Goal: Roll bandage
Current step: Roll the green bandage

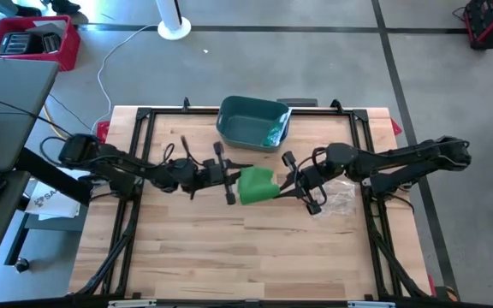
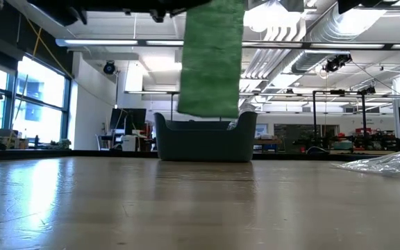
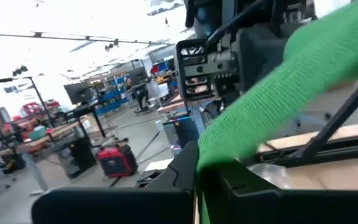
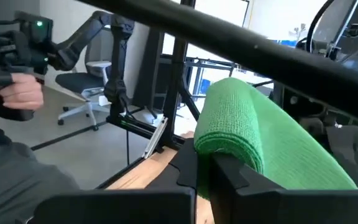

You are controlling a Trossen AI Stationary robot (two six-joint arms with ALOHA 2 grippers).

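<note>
Closest to my left wrist camera are my own two dark fingers (image 3: pixel 185 171), pressed together on one end of the green bandage (image 3: pixel 291 81), which runs away from them as a flat strip toward my other arm. My left gripper (image 1: pixel 229 181) holds that end just off the bandage's left edge in the high view, up above the wooden table (image 1: pixel 229 257). My right gripper (image 1: pixel 291 181) sits on the opposite side, its fingers (image 4: pixel 194 171) pinching the rolled part of the bandage (image 4: pixel 241 124), where the cloth curls over into a thick roll right above them. So the bandage (image 1: pixel 257 185) hangs between my two sets of jaws, clear of the tabletop; in the low view it shows as a green strip (image 2: pixel 210 59) hanging down in front of the blue-grey bin (image 2: pixel 203 142). That bin (image 1: pixel 253 123) stands beyond both jaws, toward the table's far edge. A crumpled clear plastic wrapper (image 1: pixel 339 198) lies on the table just beside my right gripper. In the right wrist view, a person's hand (image 4: pixel 20 96) shows beyond the table.
</note>
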